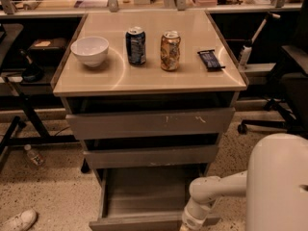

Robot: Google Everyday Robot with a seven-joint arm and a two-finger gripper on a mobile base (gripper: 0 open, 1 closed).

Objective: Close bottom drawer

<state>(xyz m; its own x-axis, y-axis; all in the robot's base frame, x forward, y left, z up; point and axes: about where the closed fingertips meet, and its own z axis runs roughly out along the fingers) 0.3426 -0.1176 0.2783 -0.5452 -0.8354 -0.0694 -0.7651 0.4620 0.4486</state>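
The bottom drawer [144,192] of the tan-topped cabinet [149,78] is pulled far out, showing its grey rectangular tray. Only the top edge of its flat front [137,222] shows at the bottom of the camera view. The middle drawer front [151,156] and the scratched top drawer front [150,123] stick out a little. My white arm comes in from the lower right, and its wrist [194,217] hangs down at the drawer's front right corner. My gripper is below the frame's bottom edge, out of view.
On the cabinet top stand a white bowl [90,50], a blue can [136,45], a gold can [170,50] and a dark snack bar [210,59]. An office chair [288,81] is at the right. A bottle [33,155] and a shoe [19,221] lie on the floor at the left.
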